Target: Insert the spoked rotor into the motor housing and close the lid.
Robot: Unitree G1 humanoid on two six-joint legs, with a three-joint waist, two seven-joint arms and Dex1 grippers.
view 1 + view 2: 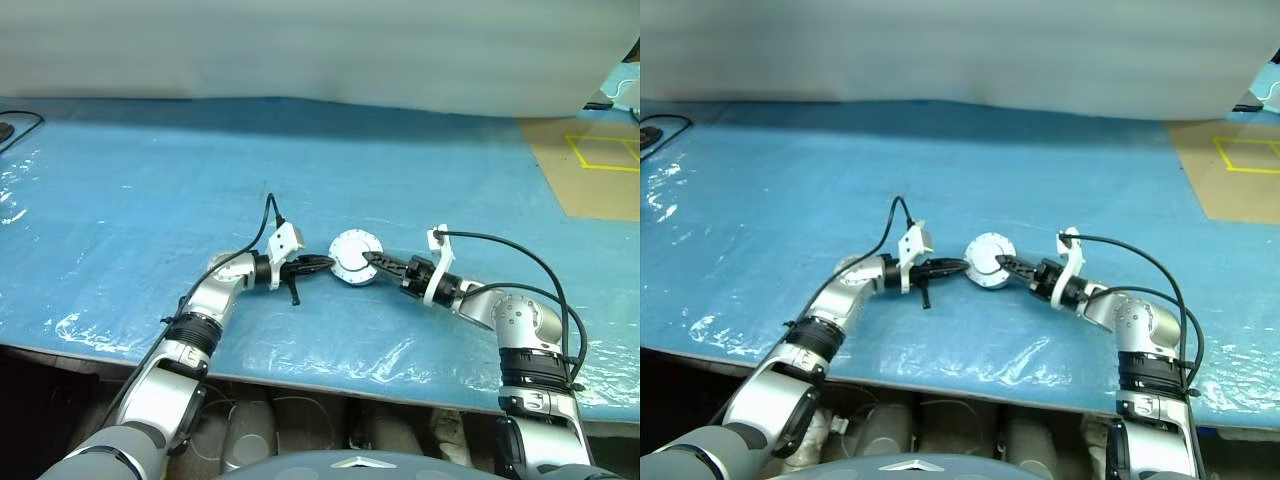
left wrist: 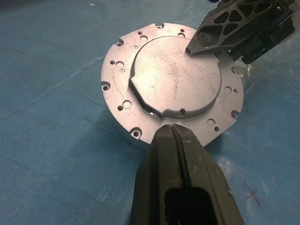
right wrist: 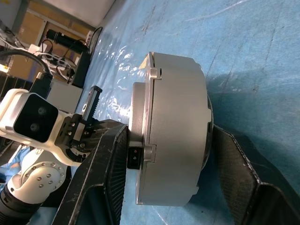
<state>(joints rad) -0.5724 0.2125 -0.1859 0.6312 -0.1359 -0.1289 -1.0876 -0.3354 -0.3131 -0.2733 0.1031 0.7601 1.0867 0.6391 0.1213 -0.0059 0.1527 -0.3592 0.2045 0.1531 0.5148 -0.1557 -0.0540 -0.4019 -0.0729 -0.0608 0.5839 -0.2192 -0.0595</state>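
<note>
- Head views: the housing (image 1: 355,257) sits on the blue surface (image 1: 150,180) between both grippers, lid (image 1: 353,250) up.
- Left wrist view: left gripper (image 2: 176,136) pinched shut, empty, at the rim. Looks solid metal: heavy, stiff, slippery.
- Right wrist view: right gripper (image 3: 180,161) straddles lid and base; grip there, across flat faces.

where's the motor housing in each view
Left eye: motor housing at centre, between both grippers.
Right eye: centre, same spot.
Left wrist: its closed lid faces the camera, beyond the shut left gripper.
Right wrist: side-on, between the right gripper's fingers.
Shared landmark: blue table cover.
</note>
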